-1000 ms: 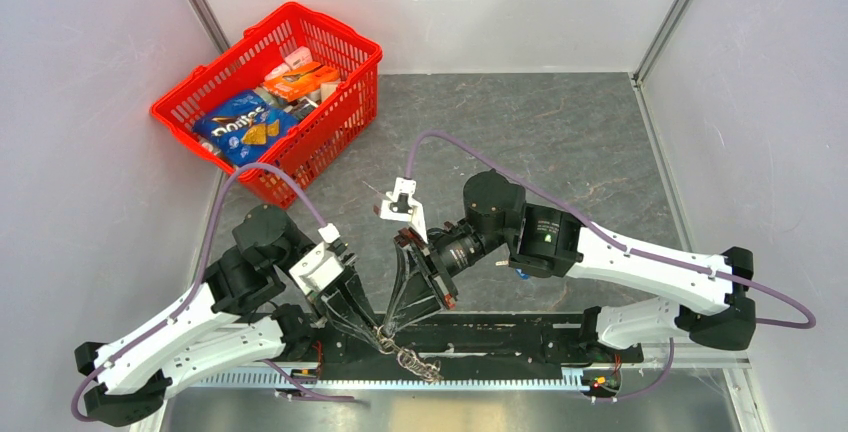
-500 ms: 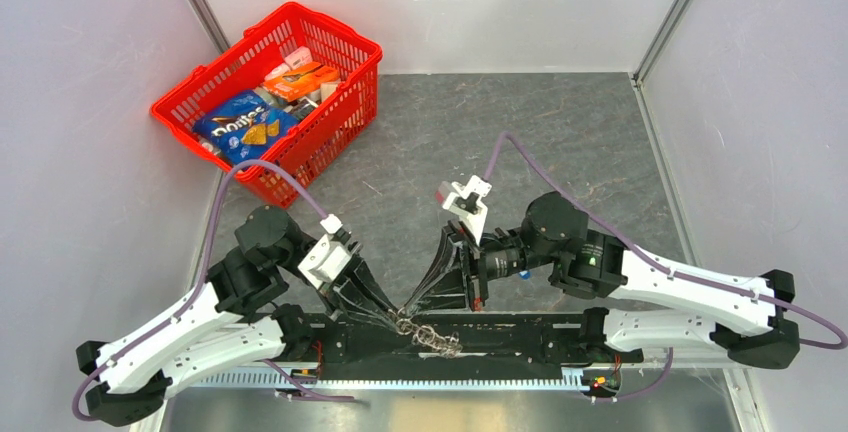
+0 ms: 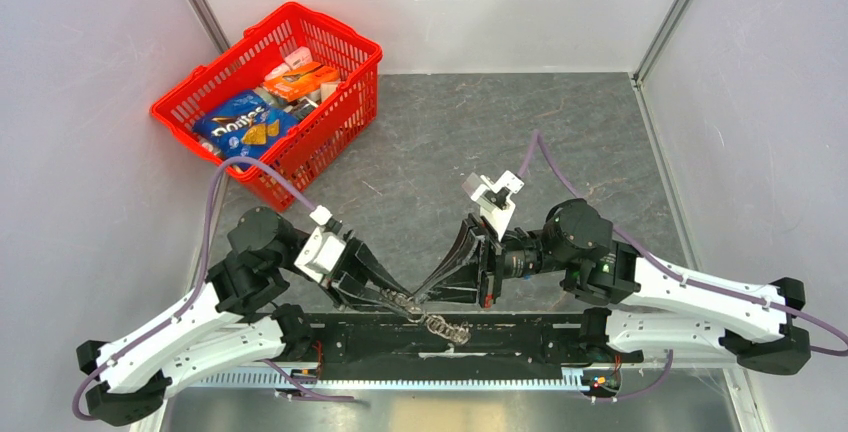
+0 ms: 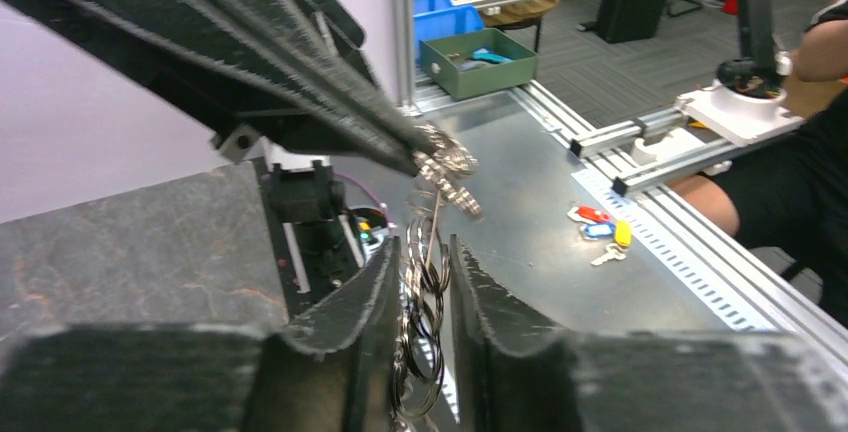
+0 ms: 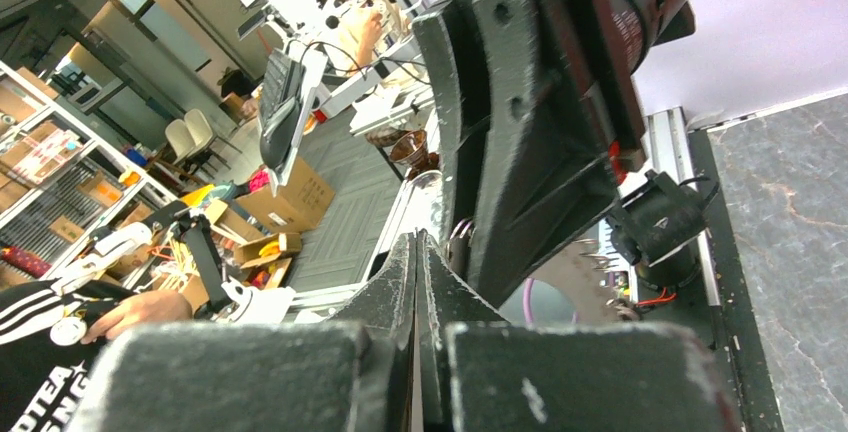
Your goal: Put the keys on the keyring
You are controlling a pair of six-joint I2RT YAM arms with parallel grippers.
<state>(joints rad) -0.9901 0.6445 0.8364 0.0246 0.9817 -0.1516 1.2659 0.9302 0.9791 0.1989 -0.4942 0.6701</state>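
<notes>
A silvery string of keyring (image 3: 408,303) loops hangs over the black rail between the arms. My right gripper (image 3: 414,303) is shut, and its tips (image 4: 415,155) pinch the top of the silvery bunch (image 4: 447,165). My left gripper (image 3: 397,297) points right, and its fingers (image 4: 372,287) stand a little apart. Several thin rings (image 4: 424,297) hang loosely in that gap. In the right wrist view my shut gripper (image 5: 416,239) faces the left gripper's body, with a blurred string of metal rings behind it.
A red basket (image 3: 352,80) of snack packs stands at the back left. The black base rail (image 3: 540,337) runs along the near edge. Small keys with coloured tags (image 4: 598,230) lie on the metal bench beyond the table, near a green bin (image 4: 478,60).
The right arm has swung right and risen slightly, keeping its grip on the bunch. My left gripper has turned to the right and its jaws have parted. The silvery string has shifted right.
</notes>
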